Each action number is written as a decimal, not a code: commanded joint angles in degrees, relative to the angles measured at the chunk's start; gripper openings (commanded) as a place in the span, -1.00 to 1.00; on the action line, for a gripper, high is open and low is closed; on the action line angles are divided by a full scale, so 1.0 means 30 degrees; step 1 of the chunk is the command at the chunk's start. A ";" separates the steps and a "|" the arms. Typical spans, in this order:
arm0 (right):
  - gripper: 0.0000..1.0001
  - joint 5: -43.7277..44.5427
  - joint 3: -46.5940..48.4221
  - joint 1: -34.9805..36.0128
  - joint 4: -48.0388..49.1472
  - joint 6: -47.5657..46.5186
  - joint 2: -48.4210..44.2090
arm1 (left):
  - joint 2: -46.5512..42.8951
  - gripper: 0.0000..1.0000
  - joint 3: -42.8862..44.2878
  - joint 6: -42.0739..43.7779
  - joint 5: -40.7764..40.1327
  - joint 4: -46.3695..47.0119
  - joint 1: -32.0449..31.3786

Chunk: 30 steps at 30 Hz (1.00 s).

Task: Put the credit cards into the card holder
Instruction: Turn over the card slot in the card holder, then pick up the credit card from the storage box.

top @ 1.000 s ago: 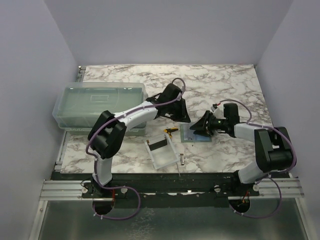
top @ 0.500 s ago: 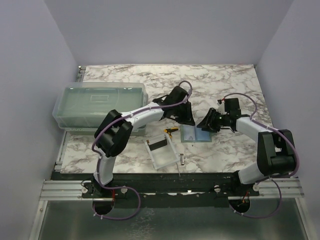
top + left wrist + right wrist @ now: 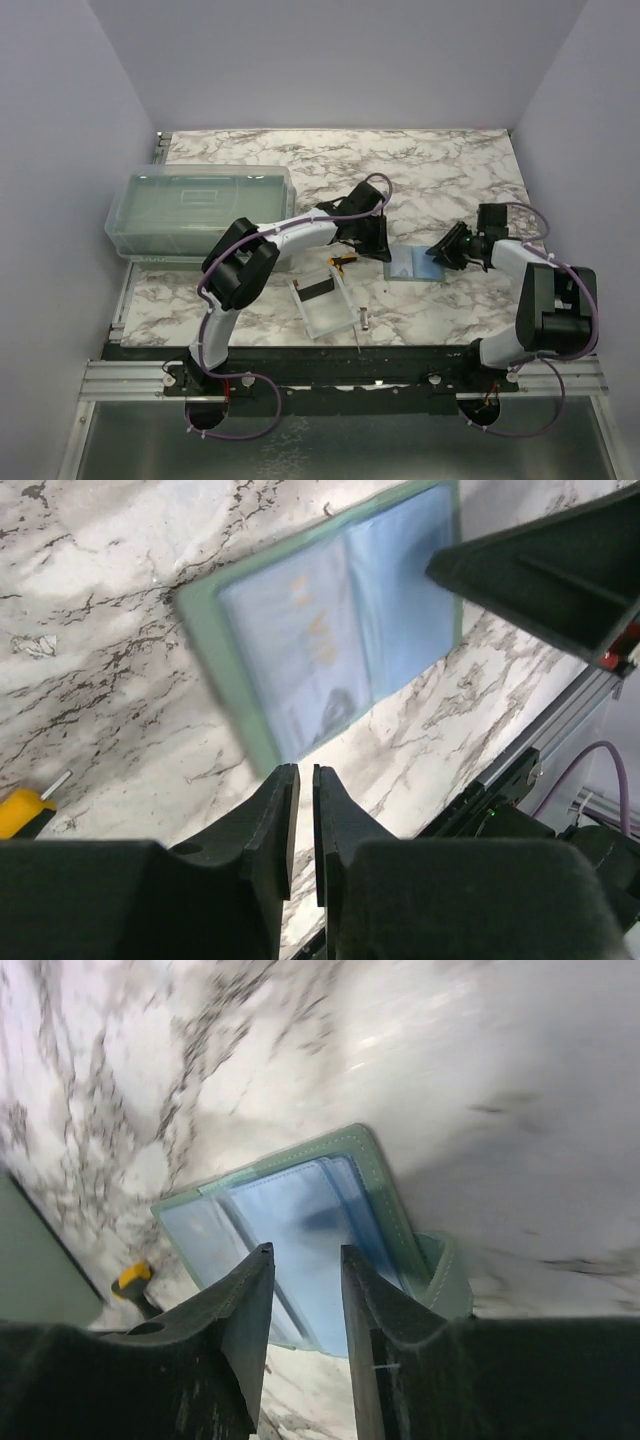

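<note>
1. the card holder is laid open on the marble table, its pale blue inside facing up, between the two grippers.
2. the left gripper is held at the holder's left, green-edged side. its fingers are seen almost closed, with only a thin slit between them, and nothing is seen in that slit.
3. the right gripper is poised over the holder's right half. its fingers are parted by a moderate gap and nothing is clasped. whether the tips touch the blue lining cannot be told.
4. the holder's snap tab is seen sticking out at its right edge.
5. a black credit card is seen lying in a small clear plastic tray, which is set nearer the front edge, to the left of the holder and apart from it.
6. an orange-handled tool is placed between the tray and the holder, close to the left gripper.
7. a large translucent lidded box is set at the left of the table and is partly crossed by the left arm.
</note>
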 commanded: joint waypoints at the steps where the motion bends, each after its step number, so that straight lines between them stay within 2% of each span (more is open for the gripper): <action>1: -0.24 0.4436 -0.1181 -0.1360 -0.2062 0.0126 -0.0366 | -0.1865 -0.60 0.0359 0.0643 -0.0532 -0.0362 0.0036; 3: -0.22 0.4580 -0.0903 -0.1379 -0.2449 -0.0275 -0.1119 | -0.2519 -0.56 0.0264 0.0942 -0.0807 -0.0832 0.0116; 5: -0.15 0.3366 -0.0666 -0.1282 -0.2352 -0.1546 -0.2407 | -0.3441 -0.48 -0.0134 0.1357 -0.1109 -0.1183 0.0273; 8: 0.13 0.3856 0.0179 0.0052 -0.2968 -0.2571 -0.5031 | -0.5127 -0.35 -0.1073 0.1809 -0.1531 -0.1581 0.0770; 10: 0.22 0.3903 0.1003 0.1121 -0.3536 -0.3202 -0.6258 | -0.6473 -0.24 -0.1874 0.1883 -0.1647 -0.1722 0.1324; 14: 0.28 0.3681 0.2894 0.3794 -0.4786 -0.4036 -0.6509 | -0.9256 0.10 -0.3283 0.2580 -0.2271 -0.2254 0.2394; 16: 0.29 0.2658 0.3197 0.4114 -0.4907 -0.3949 -0.6617 | -1.0468 0.28 -0.3935 0.3584 -0.2768 -0.2686 0.2460; 18: 0.29 0.1567 0.3298 0.4126 -0.4839 -0.3838 -0.6805 | -1.1288 0.33 -0.4531 0.5037 -0.2727 -0.3504 0.2411; 19: 0.29 0.1104 0.3371 0.4127 -0.4852 -0.3871 -0.6840 | -1.1634 0.42 -0.4756 0.5635 -0.3106 -0.4132 0.2353; 22: 0.29 0.0753 0.3417 0.4127 -0.5002 -0.4064 -0.7003 | -1.2918 0.64 -0.5271 0.7914 -0.5093 -0.6595 0.1360; 26: 0.29 0.0882 0.3071 0.4126 -0.4874 -0.4107 -0.7448 | -1.3603 0.69 -0.5905 1.0409 -0.7707 -0.8786 -0.0326; 30: 0.28 0.0471 0.2947 0.4127 -0.4851 -0.4016 -0.7745 | -1.2947 0.71 -0.6359 1.1393 -0.9525 -0.9148 -0.1965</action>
